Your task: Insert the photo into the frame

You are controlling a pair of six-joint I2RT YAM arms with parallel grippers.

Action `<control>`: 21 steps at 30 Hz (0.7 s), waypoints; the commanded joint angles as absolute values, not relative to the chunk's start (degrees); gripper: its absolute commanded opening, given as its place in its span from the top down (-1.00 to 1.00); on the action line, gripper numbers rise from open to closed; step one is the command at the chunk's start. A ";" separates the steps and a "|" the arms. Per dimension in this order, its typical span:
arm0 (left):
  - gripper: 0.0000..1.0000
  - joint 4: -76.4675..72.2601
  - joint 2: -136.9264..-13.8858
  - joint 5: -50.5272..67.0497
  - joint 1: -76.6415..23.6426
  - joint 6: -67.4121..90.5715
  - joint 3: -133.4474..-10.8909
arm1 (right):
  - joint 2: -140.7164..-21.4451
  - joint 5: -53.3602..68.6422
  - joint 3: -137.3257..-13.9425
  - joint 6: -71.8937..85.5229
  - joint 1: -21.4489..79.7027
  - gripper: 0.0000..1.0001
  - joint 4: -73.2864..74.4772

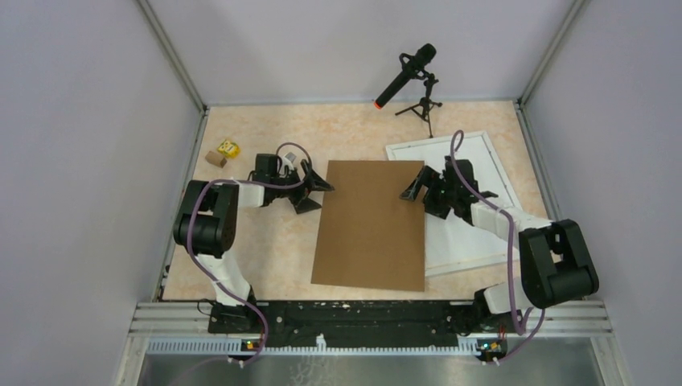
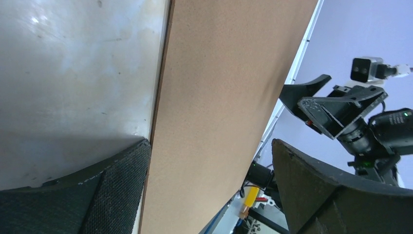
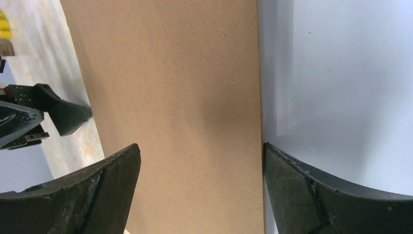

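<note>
The photo is not in view. A plain brown backing board (image 1: 370,229) lies flat in the middle of the table and overlaps the left side of the white frame (image 1: 482,153), which lies at the back right. My left gripper (image 1: 317,195) is open at the board's far left corner; in the left wrist view the board (image 2: 219,97) passes between its fingers (image 2: 117,190). My right gripper (image 1: 423,199) is open at the board's far right corner. In the right wrist view the board (image 3: 185,97) lies between its fingers (image 3: 92,195).
A microphone on a small tripod (image 1: 412,74) stands at the back, just beyond the frame. A yellow block (image 1: 228,147) and a brown block (image 1: 215,158) sit at the back left. Grey walls close three sides.
</note>
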State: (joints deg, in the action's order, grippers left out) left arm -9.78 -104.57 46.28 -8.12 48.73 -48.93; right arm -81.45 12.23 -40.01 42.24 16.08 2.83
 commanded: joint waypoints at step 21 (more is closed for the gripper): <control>-0.97 -7.67 -106.76 48.43 -10.72 51.08 -45.46 | -70.34 34.76 -34.58 51.64 11.16 -0.07 -14.63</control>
State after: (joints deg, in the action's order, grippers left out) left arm -9.98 -105.16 48.66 -8.86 50.52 -48.36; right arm -73.95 26.41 -34.17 45.67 9.65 -7.20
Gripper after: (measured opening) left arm 0.985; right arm 0.549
